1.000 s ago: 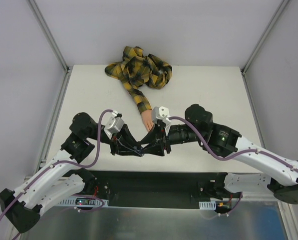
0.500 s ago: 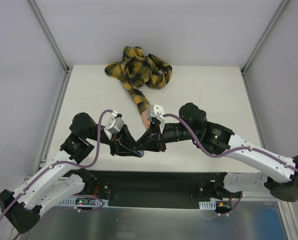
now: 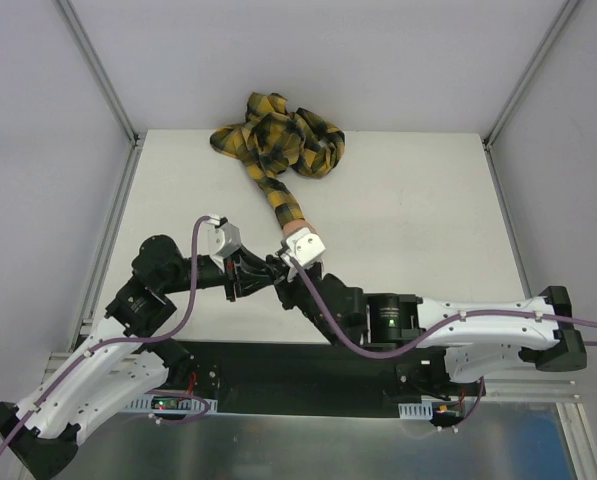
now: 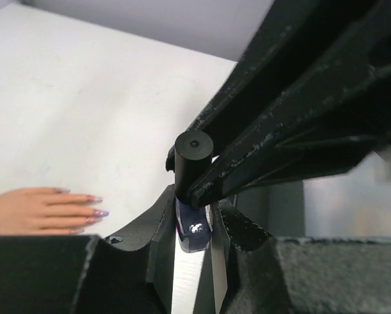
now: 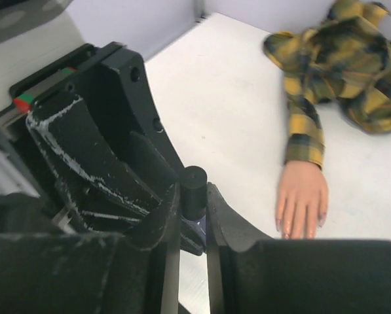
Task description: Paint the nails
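Now, left gripper (image 4: 195,210) jaws clamp a small dark-purple bottle (image 4: 194,232) (right gripper (image 5: 193,196) jaws pinch its black cylindrical cap (image 5: 195,183)).

On the table (image 3: 418,220), the shirt (image 3: 278,135) lies at the far edge. Its sleeve (image 3: 276,195) runs nearward to the mannequin hand (image 5: 302,199), whose nails (image 4: 93,198) point toward the arms. Near and left of that hand, the bottle (image 4: 194,234) sits between the fingers of the left tool (image 4: 194,203). Its cap (image 5: 195,180) sits above, between the fingers of the right tool (image 5: 194,193).
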Motion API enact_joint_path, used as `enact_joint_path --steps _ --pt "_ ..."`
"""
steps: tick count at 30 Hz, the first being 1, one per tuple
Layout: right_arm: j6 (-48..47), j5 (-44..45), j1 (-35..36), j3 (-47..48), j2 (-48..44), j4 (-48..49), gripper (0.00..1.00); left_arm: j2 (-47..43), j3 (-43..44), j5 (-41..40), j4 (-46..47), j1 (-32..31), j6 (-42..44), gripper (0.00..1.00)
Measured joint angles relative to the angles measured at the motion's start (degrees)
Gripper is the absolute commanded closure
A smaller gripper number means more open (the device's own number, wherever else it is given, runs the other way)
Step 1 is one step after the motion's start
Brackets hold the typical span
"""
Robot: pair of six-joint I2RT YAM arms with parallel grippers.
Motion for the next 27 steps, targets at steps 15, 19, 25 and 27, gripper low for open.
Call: enact_joint_path --steps 15,19,25,27 --pt "2.6 -15.8 -7.9 2.1 -5.4 -14.9 0.23 5.8 0.3 -1.3 1.0 0.8 1.4 1.00" --pt "-0.3 -28.6 -10.1 -0.2 -11.1 -16.3 0.21 7.8 1.3 5.8 1.9 0.8 0.9 1.00" --pt "-3.7 -48.7 -20.6 -1.3 -17.0 -15.7 0.30 11.0 2.1 17.8 5.7 0.7 -3.0 1.00" --pt "-4.2 -53.7 -23.3 -1.2 -17.3 -15.0 0.33 11.0 2.1 19.8 6.8 0.6 -3.7 1.00"
